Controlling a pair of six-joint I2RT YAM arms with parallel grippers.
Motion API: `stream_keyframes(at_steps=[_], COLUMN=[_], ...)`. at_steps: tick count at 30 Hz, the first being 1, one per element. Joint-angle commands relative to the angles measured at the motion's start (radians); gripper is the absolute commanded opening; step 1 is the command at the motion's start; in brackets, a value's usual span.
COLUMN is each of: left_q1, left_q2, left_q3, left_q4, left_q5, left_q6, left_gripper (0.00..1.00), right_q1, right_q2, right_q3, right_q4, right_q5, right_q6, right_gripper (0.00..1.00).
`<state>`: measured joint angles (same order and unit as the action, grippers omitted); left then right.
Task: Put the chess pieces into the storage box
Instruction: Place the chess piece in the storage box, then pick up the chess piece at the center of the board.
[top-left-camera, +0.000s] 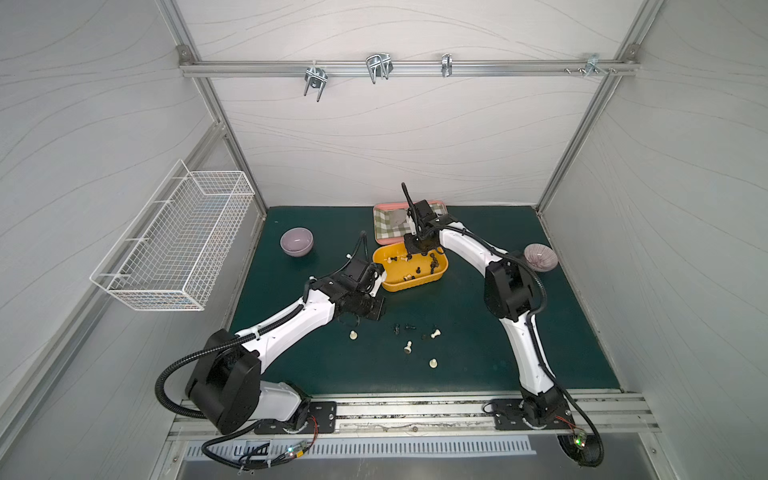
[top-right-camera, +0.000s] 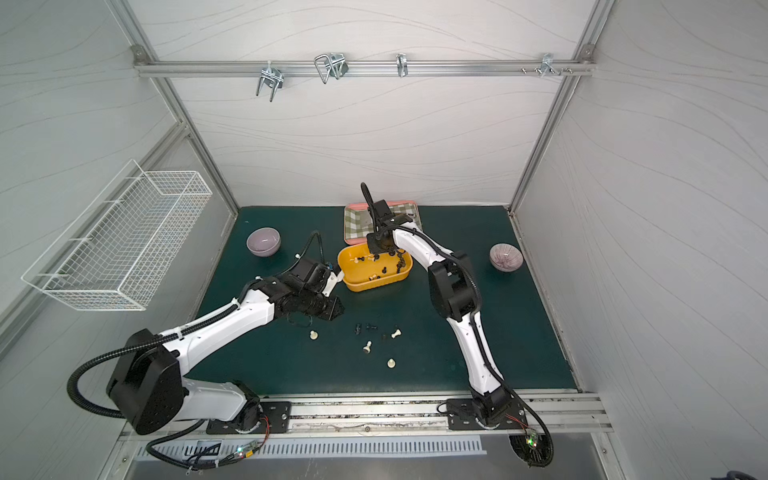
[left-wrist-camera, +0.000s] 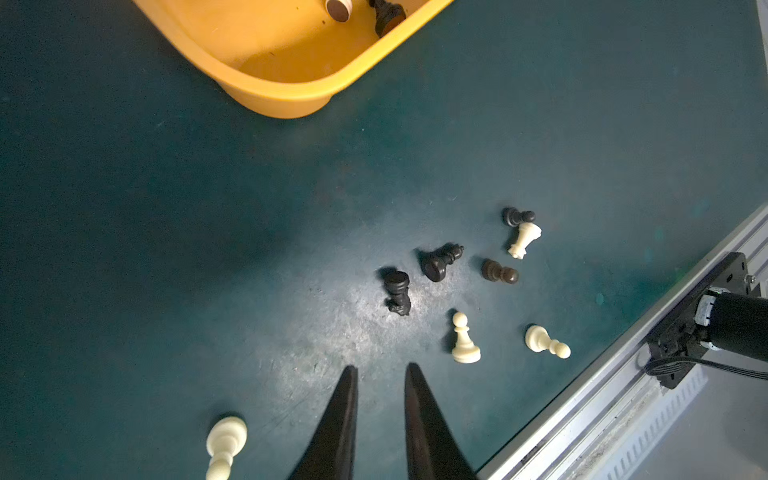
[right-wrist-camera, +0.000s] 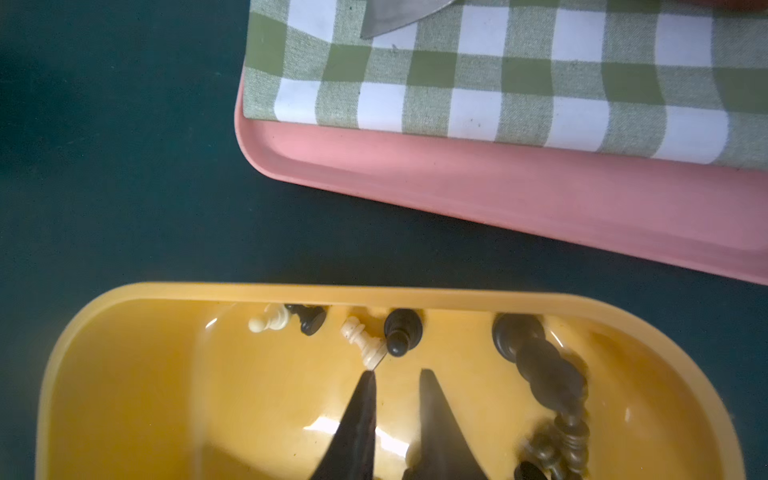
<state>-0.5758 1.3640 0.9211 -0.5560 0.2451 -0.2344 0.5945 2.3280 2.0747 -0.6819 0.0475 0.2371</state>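
Note:
The yellow-orange storage box (top-left-camera: 409, 286) (top-right-camera: 374, 286) sits mid-mat and holds several chess pieces, black and cream, along its far wall (right-wrist-camera: 402, 332) and one end (right-wrist-camera: 540, 365). My right gripper (right-wrist-camera: 397, 371) (top-left-camera: 419, 249) hangs above the box, its jaws slightly apart with nothing between them; one fingertip (right-wrist-camera: 368, 380) is close to a lying cream piece (right-wrist-camera: 363, 340). My left gripper (left-wrist-camera: 381, 368) (top-left-camera: 361, 318) hovers well above the mat, narrowly open and holding nothing. Ahead of it lie several loose pieces: a black knight (left-wrist-camera: 398, 293), a standing cream pawn (left-wrist-camera: 464, 338), others (top-left-camera: 435, 332). One cream piece (left-wrist-camera: 224, 440) lies beside the fingers.
A pink tray (right-wrist-camera: 498, 187) (top-left-camera: 384, 240) with a green checked cloth stands just behind the box. A purple bowl (top-left-camera: 296, 241) is at the back left, a striped bowl (top-left-camera: 539, 257) at the right. A white wire basket (top-left-camera: 174, 245) hangs on the left wall. A metal rail (left-wrist-camera: 623, 395) borders the mat's front.

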Motion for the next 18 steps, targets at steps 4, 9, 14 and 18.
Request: stream_keyframes(at_steps=[4, 9, 14, 18], left_q1=[0.011, 0.014, 0.018, 0.020], left_q2=[-0.033, -0.048, -0.058, -0.071], left_q3=[0.018, 0.019, 0.024, 0.021], left_q4=[-0.038, -0.063, -0.113, -0.157], left_q5=[-0.036, -0.058, -0.091, -0.133], left_q6=[0.026, 0.025, 0.023, 0.018], left_gripper=[0.23, 0.23, 0.24, 0.26], right_q1=[0.005, 0.005, 0.006, 0.005], right_q2=[-0.125, -0.209, -0.322, -0.435], right_q3=[-0.015, -0.085, -0.209, -0.356], right_q4=[0.000, 0.035, 0.076, 0.117], right_q5=[-0.002, -0.009, -0.025, -0.027], right_q6=[-0.012, -0.012, -0.015, -0.023], right_gripper=[0.22, 0.22, 0.22, 0.22])
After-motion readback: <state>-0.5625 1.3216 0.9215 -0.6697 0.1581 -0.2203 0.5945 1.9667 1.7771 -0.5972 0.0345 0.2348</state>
